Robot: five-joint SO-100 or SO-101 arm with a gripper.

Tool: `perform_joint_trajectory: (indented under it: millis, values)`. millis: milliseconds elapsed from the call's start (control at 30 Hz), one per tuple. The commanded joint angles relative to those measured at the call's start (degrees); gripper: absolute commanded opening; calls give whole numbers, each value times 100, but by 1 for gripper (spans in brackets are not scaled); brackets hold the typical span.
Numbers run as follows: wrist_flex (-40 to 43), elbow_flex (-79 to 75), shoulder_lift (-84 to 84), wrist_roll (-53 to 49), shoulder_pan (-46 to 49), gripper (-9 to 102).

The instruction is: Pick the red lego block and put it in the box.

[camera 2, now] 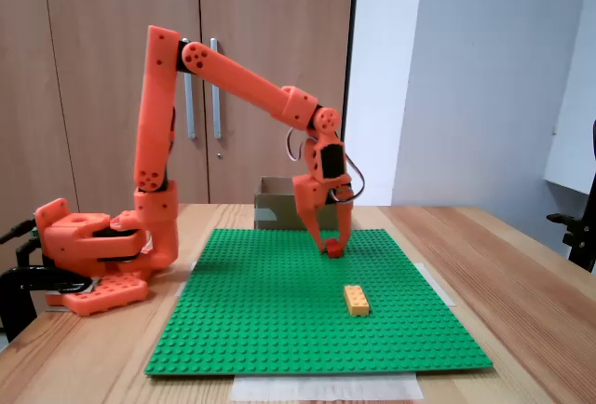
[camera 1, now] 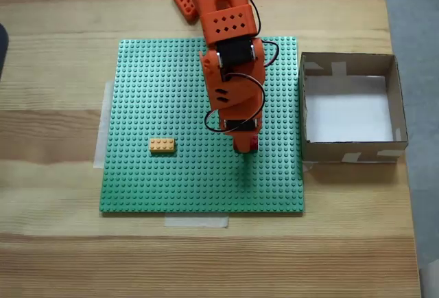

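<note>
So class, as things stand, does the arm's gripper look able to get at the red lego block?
Probably yes: the gripper is down at the red lego block on the green baseplate, fingers either side, nothing between them.

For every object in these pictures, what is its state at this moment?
Red lego block: on the green baseplate, between the fingers.
Gripper: lowered around the red block; grip unclear.
Yellow-orange brick: lying flat, untouched.
Box: open-topped, empty.
</note>
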Motion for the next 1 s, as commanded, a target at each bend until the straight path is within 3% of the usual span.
perform_joint_trajectory:
  millis: [0,667,967]
  values:
    - [114,-44,220,-9,18,11]
    - [334,105,844,-79,9,4]
    - [896,-88,1802,-237,79,3]
